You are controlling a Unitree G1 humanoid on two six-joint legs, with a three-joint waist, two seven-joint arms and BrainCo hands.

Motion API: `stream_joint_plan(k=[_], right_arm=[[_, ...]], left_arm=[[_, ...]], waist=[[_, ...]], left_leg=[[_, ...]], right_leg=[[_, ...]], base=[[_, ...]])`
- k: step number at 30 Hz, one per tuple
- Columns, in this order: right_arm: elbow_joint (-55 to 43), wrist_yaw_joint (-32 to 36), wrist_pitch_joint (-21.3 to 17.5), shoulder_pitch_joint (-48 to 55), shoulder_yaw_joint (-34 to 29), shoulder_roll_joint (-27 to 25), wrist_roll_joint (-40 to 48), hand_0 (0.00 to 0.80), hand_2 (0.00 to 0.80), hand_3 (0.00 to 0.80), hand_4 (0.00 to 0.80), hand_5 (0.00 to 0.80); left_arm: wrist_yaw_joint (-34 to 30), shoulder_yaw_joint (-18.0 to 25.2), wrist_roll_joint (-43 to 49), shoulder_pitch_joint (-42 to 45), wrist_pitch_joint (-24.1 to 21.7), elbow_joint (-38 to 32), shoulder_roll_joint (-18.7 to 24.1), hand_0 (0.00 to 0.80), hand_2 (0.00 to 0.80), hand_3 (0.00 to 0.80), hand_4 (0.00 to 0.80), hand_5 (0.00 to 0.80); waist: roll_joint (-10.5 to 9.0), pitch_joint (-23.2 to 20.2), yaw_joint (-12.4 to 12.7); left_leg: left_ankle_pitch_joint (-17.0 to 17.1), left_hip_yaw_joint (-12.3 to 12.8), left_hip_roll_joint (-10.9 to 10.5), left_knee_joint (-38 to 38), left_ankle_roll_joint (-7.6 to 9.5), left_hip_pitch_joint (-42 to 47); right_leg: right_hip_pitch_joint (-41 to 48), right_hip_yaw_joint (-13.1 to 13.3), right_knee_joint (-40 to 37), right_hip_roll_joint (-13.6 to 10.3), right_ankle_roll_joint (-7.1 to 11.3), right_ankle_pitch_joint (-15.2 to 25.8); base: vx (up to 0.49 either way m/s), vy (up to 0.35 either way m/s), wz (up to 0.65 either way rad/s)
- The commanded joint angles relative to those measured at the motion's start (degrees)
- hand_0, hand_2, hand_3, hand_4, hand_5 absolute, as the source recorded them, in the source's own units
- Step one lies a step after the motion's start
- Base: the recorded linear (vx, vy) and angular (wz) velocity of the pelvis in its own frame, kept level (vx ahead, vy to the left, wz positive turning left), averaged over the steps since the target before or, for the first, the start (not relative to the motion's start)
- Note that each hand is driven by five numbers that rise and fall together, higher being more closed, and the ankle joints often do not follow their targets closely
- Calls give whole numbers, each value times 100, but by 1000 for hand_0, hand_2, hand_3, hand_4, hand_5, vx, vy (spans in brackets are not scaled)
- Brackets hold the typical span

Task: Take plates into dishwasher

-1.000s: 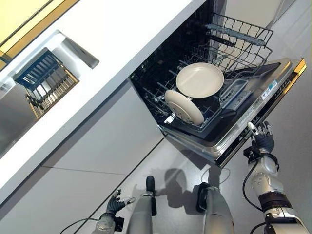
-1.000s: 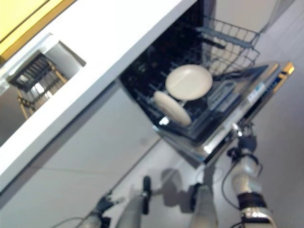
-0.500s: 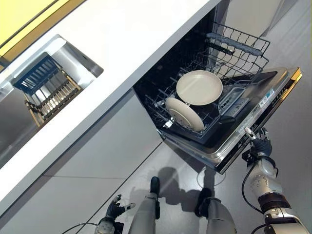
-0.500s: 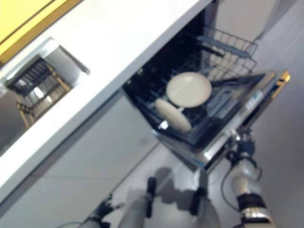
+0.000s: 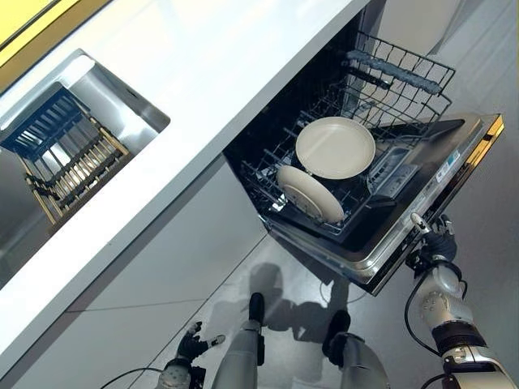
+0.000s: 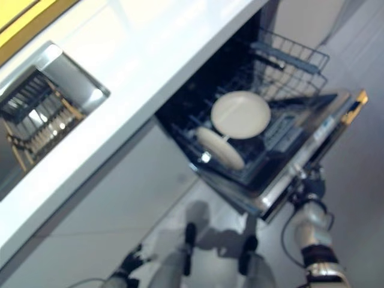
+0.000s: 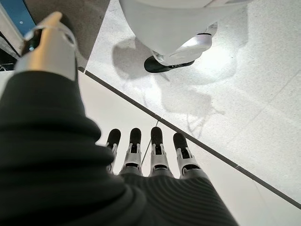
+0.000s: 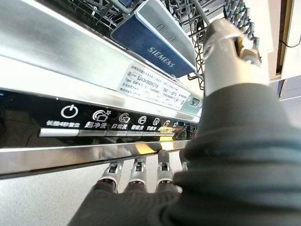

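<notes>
The dishwasher stands open with its door [image 5: 422,194] let down. Two cream plates are in the lower rack [image 5: 272,158]: one [image 5: 335,147] faces up, the other [image 5: 310,194] stands tilted in front of it. My right hand [image 5: 439,245] is at the door's top edge. In the right wrist view its straight fingers [image 8: 136,170] reach under the chrome edge below the control panel [image 8: 94,123], and its thumb [image 8: 225,52] is raised above it. My left hand [image 5: 193,344] hangs low by the floor, open and empty, with its fingers [image 7: 156,146] straight.
The lower wire rack is pulled out under the plates. A blue-grey cutlery basket [image 8: 155,42] sits in the lower rack near the door. The white counter [image 5: 203,73] runs to the left, with a sink holding a dish rack [image 5: 57,154].
The whole view has shifted a little, so the camera has moved. My right hand stays at the door's edge. The plates have not moved.
</notes>
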Motion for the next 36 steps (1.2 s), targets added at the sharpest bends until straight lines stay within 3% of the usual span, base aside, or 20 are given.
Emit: stream_joint_plan(k=[1,15,22,23,24,25,36], right_arm=[[-345,1437,386,-2521,1561,929,-532,0,0,0,0,0],[-563,1662,499,-2649,1868,1131,-558,0,0,0,0,0],[-538,1739,556,-2659,1900,1258,-543,0,0,0,0,0],[-548,1728,566,-2662,1895,1268,-567,0,0,0,0,0],[-559,1747,585,-2656,1918,1286,-583,0,0,0,0,0],[-574,1724,589,-2652,1933,1302,-603,0,0,0,0,0],[-511,1757,765,-2524,2071,1407,-704,0,0,0,0,0]], left_arm=[[68,-67,126,-461,-11,-381,478,0,0,0,0,0],[-11,-30,259,-441,105,-414,547,0,0,0,0,0],[-71,-29,379,-427,221,-369,611,0,0,0,0,0],[-84,-18,397,-434,235,-363,618,0,0,0,0,0],[-88,-14,414,-428,260,-342,616,0,0,0,0,0],[-92,-26,414,-425,261,-335,622,0,0,0,0,0],[-206,0,528,-295,300,-136,637,0,0,0,0,0]], waist=[[-387,146,891],[-609,9,1076],[-724,-238,1187],[-687,-254,1206],[-744,-307,1201],[-708,-318,1216],[-850,-788,1298]], left_leg=[[257,578,-578,-155,524,-194],[260,455,-546,-320,434,-99],[255,387,-548,-488,409,121],[395,411,-531,-506,454,78],[261,378,-543,-549,407,180],[392,395,-535,-558,454,147],[350,262,-586,-753,451,473]], right_leg=[[828,506,-171,-460,384,-38],[1401,264,-892,-325,432,95],[1819,99,-1261,-305,468,203],[1807,23,-1319,-291,433,346],[1908,68,-1359,-289,474,238],[1898,2,-1407,-283,442,373],[2440,-80,-1848,-313,514,539]], base=[[0,-34,-14],[25,-33,-6],[35,-15,0],[34,-7,1],[-47,39,-5],[33,-1,-6],[44,15,17]])
